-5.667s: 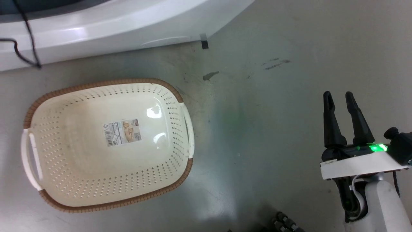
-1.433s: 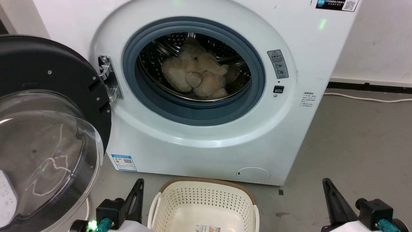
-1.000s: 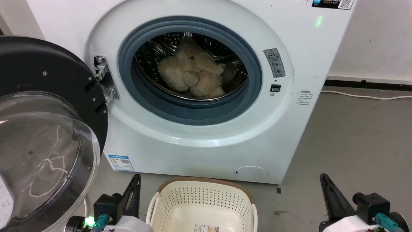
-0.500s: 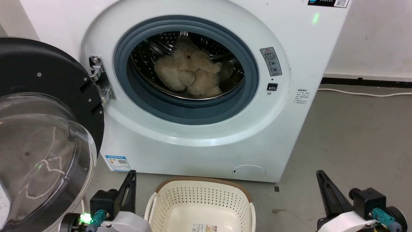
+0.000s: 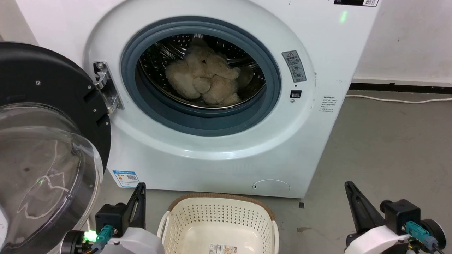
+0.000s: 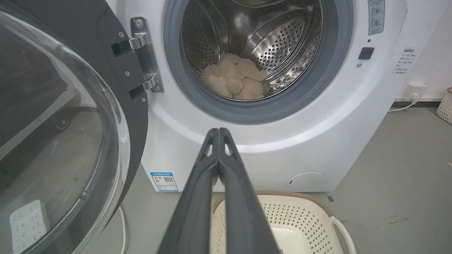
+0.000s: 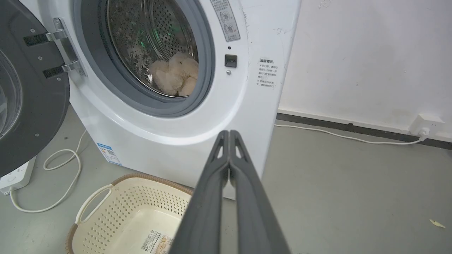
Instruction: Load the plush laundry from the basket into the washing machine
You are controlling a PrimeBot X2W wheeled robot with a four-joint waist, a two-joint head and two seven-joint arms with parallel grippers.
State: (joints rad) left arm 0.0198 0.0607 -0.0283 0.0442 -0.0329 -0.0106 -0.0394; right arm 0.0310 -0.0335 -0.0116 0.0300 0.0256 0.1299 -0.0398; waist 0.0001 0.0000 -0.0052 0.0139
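The cream-beige teddy bear plush (image 5: 203, 81) lies curled in the steel drum of the white washing machine (image 5: 226, 155), also seen as the plush (image 6: 235, 79) and the plush (image 7: 174, 76). The machine's black-rimmed domed door (image 5: 42, 148) stands swung open at the left. The cream basket (image 5: 219, 220) sits on the floor before the machine, with just a label on its floor. My left gripper (image 6: 219, 132) is shut and holds nothing, low at the basket's left (image 5: 139, 192). My right gripper (image 7: 229, 134) is shut with nothing in it, low at the right (image 5: 351, 190).
A white cable (image 7: 49, 180) and a power strip (image 7: 16, 178) lie on the grey floor left of the machine. Another cable (image 7: 353, 137) runs along the wall to a socket (image 7: 425, 125). Open floor (image 5: 388, 141) spreads to the right.
The head camera lifted from looking down at the basket to facing the washer. In the last second the whole picture has drifted slightly left and up, and both grippers look unchanged.
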